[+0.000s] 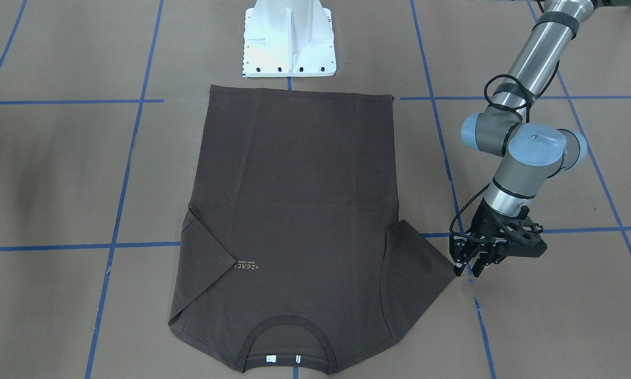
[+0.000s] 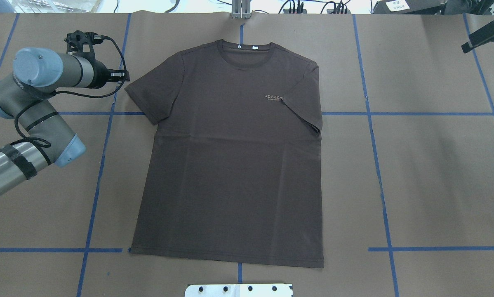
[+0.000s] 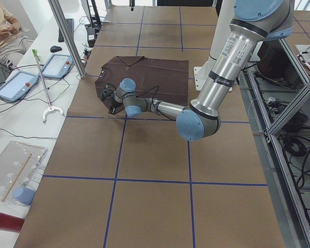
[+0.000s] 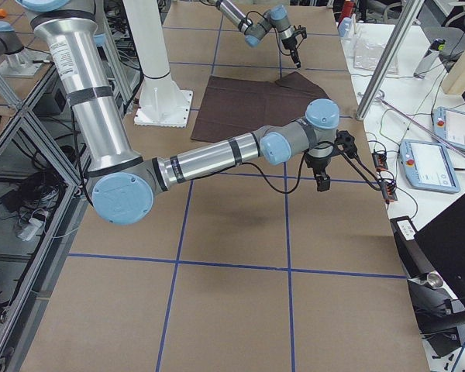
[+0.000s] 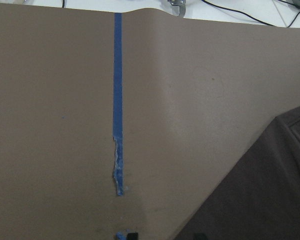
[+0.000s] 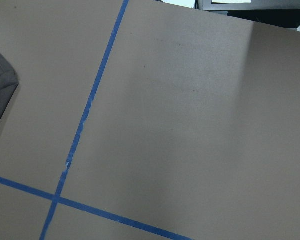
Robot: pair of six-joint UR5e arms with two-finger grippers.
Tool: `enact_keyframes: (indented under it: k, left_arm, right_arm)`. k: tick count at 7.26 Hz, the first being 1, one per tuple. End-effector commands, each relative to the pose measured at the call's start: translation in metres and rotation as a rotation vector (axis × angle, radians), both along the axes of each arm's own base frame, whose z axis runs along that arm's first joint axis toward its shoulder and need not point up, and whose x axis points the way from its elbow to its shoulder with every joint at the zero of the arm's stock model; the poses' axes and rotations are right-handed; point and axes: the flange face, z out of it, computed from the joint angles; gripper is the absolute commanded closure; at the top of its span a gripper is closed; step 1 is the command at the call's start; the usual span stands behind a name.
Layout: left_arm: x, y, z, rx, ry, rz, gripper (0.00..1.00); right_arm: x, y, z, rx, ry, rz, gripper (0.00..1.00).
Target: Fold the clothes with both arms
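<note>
The dark brown T-shirt [image 1: 299,210] lies flat, chest up, its collar [image 1: 286,337] toward the table's far edge from the robot. One sleeve [image 1: 207,252] is folded in over the chest beside the pale lettering; the other sleeve [image 1: 421,263] is spread out. My left gripper [image 1: 468,271] points down just off that spread sleeve's tip, open and holding nothing. In the left wrist view the sleeve [image 5: 260,195] fills the lower right corner. My right gripper [image 4: 323,184] hangs over bare paper beyond the shirt's other side, holding nothing; I cannot tell whether it is open or closed.
The white pedestal base [image 1: 289,39] stands at the shirt's hem. Blue tape lines [image 2: 375,136] grid the brown paper. Beyond the far edge are a metal post [image 3: 67,36], tablets [image 3: 15,85] and a seated person [image 3: 5,31].
</note>
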Motion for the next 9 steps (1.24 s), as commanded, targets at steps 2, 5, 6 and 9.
enact_keyframes:
  k: [2,5,6,9]
  left_arm:
    - [0.012,-0.001,0.004,0.002,-0.023,-0.016,0.52]
    - [0.019,0.004,0.006,0.001,-0.026,-0.005,0.52]
    - [0.022,0.006,0.006,0.001,-0.026,0.000,0.52]
    - [0.028,0.010,0.008,-0.001,-0.030,0.011,0.52]
  right_arm:
    - [0.001,0.003,0.006,-0.006,0.003,0.001,0.00]
    - [0.001,0.005,0.009,-0.010,0.007,0.002,0.00]
    - [0.001,0.005,0.009,-0.010,0.007,0.002,0.00]
    - [0.001,0.005,0.010,-0.011,0.007,0.002,0.00]
